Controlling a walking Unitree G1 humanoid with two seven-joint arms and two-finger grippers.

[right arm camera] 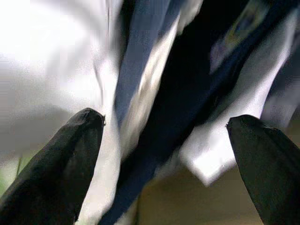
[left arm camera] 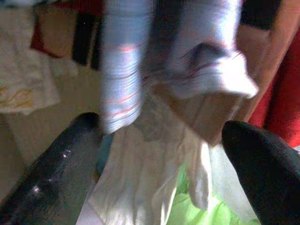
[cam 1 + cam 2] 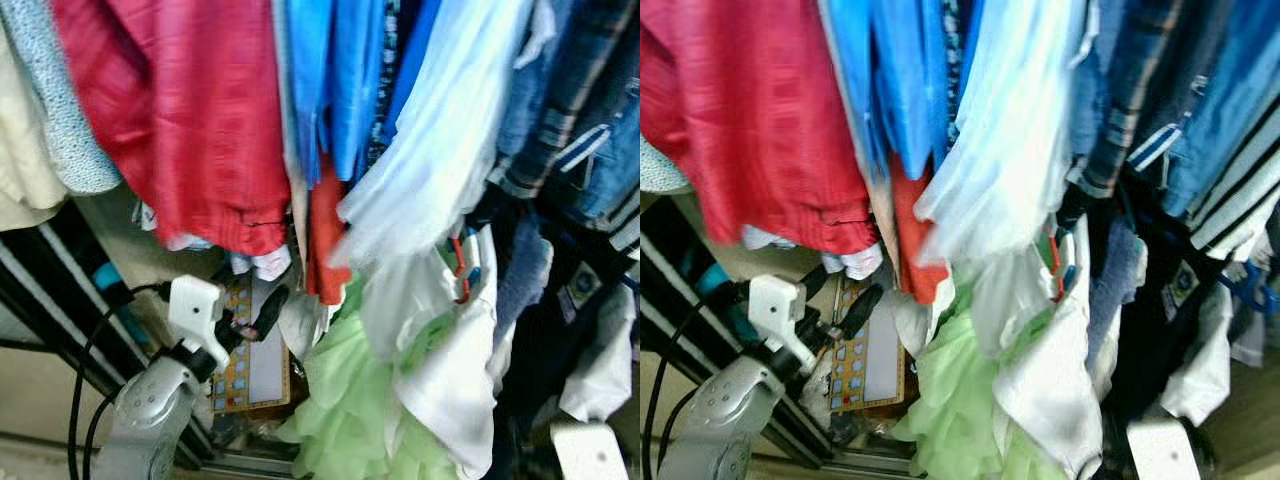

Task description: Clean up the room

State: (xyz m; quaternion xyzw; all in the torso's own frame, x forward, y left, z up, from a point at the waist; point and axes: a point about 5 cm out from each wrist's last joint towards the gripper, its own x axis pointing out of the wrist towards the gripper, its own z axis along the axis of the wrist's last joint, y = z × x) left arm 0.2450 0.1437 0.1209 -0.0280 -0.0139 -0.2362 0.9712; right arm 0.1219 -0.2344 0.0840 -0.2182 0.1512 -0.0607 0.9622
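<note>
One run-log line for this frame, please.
left pincer: open, raised beside green garment | right pincer: open, facing hanging clothes | holding: nothing

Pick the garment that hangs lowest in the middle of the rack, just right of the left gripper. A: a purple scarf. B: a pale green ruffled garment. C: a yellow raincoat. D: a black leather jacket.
B: the pale green ruffled garment hangs below the white garment and the red shirt, with the open left gripper just beside it.
</note>
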